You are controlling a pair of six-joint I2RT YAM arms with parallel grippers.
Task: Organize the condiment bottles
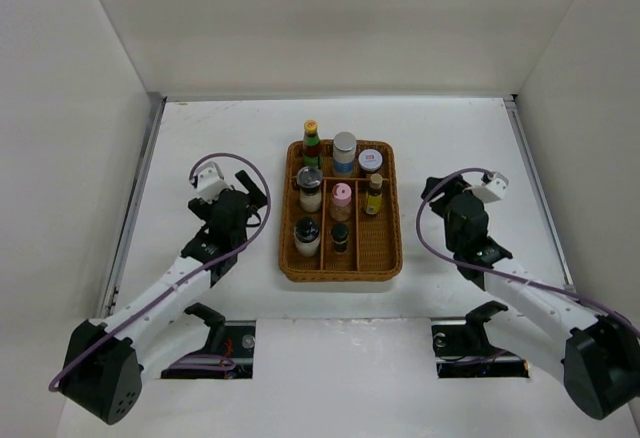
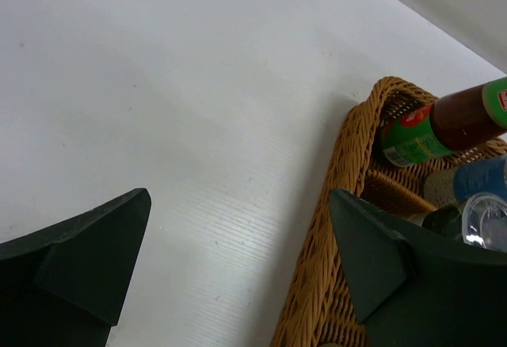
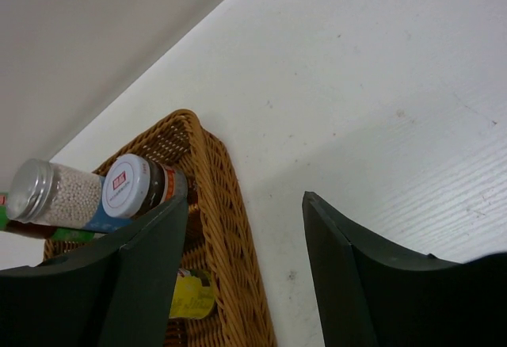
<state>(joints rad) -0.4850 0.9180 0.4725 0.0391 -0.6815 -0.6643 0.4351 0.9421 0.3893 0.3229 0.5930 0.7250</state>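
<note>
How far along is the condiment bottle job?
Essentially done: all eight condiment bottles stand upright in compartments of the wicker tray; none sits outside it. Nothing is in hand: the left gripper and right gripper are open and empty on either side of the tray. Nothing visibly left.

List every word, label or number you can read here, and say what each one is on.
No text is legible.
Red logo on the lid of the white-lidded jar: blurred.
Red and green label on the sauce bottle: print blurred.
Label on the yellow bottle: blurred.
Top view: all labels too small.
</note>
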